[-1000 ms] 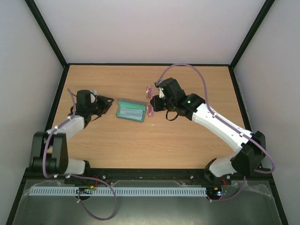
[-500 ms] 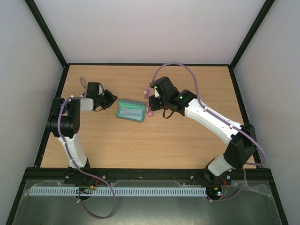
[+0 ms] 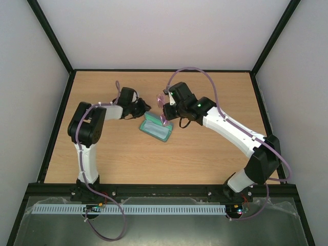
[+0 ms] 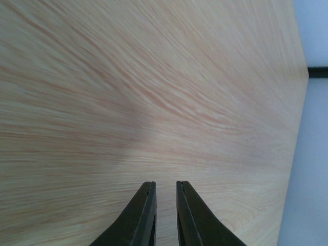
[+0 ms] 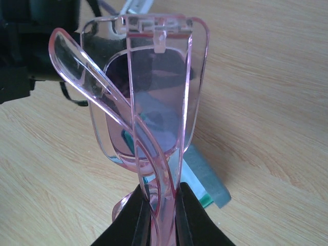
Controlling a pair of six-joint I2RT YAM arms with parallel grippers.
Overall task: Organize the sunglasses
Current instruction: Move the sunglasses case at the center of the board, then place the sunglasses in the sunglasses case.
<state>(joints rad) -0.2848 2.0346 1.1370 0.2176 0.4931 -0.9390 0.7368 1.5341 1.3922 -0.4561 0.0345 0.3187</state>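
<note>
The sunglasses (image 3: pixel 163 109), a thin translucent pink frame with pink lenses, hang just above the right end of the blue-grey case (image 3: pixel 158 128). My right gripper (image 3: pixel 167 114) is shut on them. In the right wrist view the sunglasses (image 5: pixel 148 102) stand upright with folded temples, pinched at their lower end by the right gripper (image 5: pixel 163 205), and a corner of the case (image 5: pixel 206 178) shows behind them. My left gripper (image 3: pixel 143 109) is at the case's upper left end. In the left wrist view the left gripper (image 4: pixel 166 185) has its jaws drawn to a narrow empty slit over bare wood.
The case lies open and slanted near the middle of the wooden table (image 3: pixel 205 154), its teal inside facing up. Black frame rails (image 3: pixel 164 70) edge the table, with white walls beyond. The left arm's forearm (image 3: pixel 105 110) stretches across the table's left part.
My left arm has swung right until its gripper reached the case, and its jaws narrowed. The case shifted right and turned to a slant. My right gripper with the sunglasses edged slightly left.
</note>
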